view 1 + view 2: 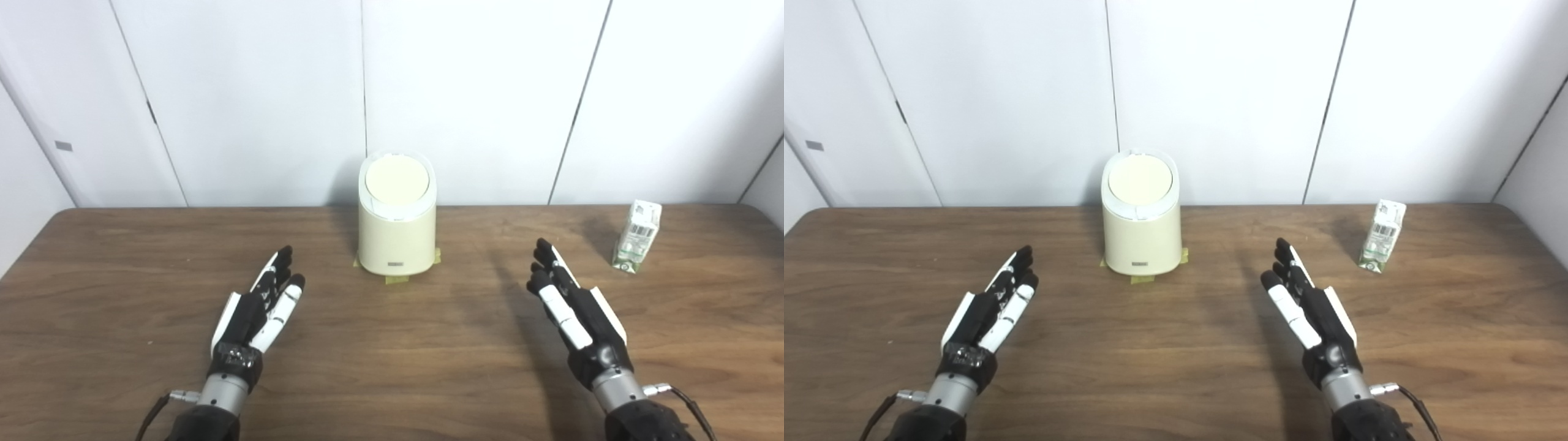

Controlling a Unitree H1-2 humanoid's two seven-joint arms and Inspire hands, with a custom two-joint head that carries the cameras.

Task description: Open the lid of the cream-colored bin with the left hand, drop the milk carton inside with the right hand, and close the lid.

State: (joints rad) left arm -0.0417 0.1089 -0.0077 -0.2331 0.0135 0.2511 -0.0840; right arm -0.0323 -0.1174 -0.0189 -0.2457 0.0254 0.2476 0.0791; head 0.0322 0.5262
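The cream-colored bin [397, 236] stands at the back middle of the wooden table, its round lid [397, 178] down and tilted toward me. A small white and green milk carton [637, 236] stands upright at the back right. My left hand [260, 306] hovers over the table in front and to the left of the bin, fingers stretched out, holding nothing. My right hand [572, 306] is held the same way in front and to the right of the bin, left of and nearer than the carton, also holding nothing.
Yellow tape pieces [396, 280] mark the bin's base. The brown table [392, 367] reaches the white panelled wall [465, 92] just behind the bin. Table edges run along the far left and far right.
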